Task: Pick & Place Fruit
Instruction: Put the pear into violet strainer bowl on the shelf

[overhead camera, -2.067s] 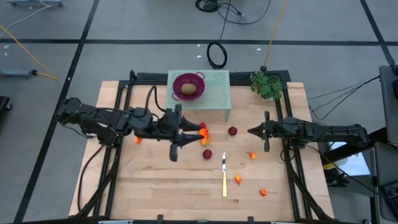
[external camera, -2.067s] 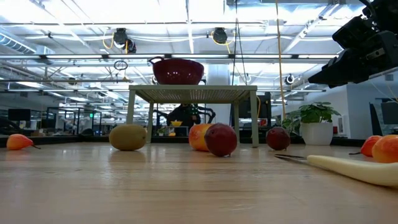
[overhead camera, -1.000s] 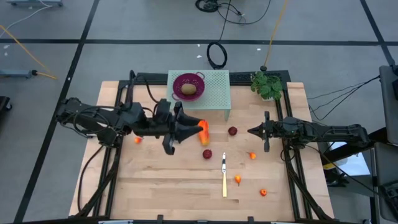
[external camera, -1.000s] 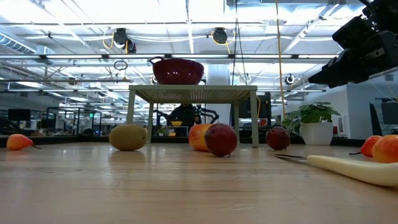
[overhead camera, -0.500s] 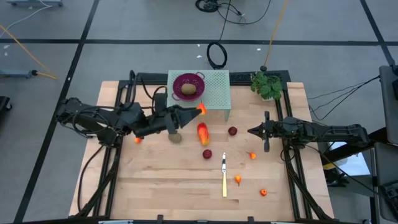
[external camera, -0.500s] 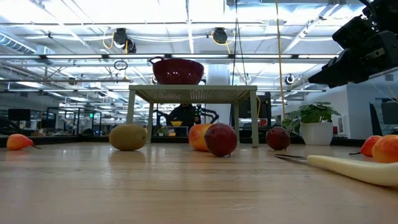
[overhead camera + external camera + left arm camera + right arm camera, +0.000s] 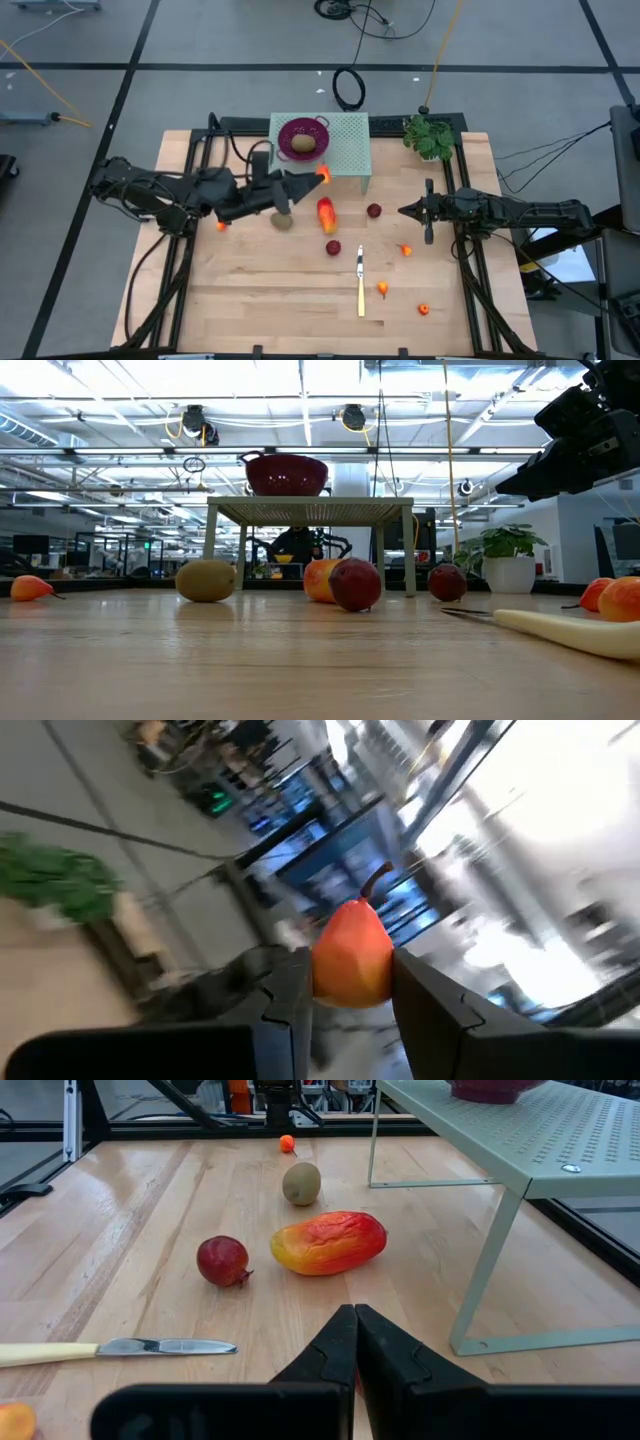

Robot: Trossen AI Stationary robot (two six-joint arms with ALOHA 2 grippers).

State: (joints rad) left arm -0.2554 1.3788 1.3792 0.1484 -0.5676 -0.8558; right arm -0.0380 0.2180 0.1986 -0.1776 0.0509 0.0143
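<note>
Here the left gripper (image 7: pixel 316 175) pinches a small orange toy fruit with a brown stem (image 7: pixel 351 952) between its two dark fingers (image 7: pixel 288 1005), raised off the wooden table (image 7: pixel 250 300) just beside the edge of the pale green perforated stand (image 7: pixel 350 150). The purple perforated colander bowl (image 7: pixel 303 137) sits on that stand, close to the gripper and farther back across the table, already holding one brown-green oval fruit (image 7: pixel 304 143); judged from this, the coming move is a short carry over the bowl's rim. The held fruit's long axis runs stem-outward, away from the fingers. The right gripper (image 7: pixel 354 1332), fingers pressed together, waits well apart at the table's right side.
</note>
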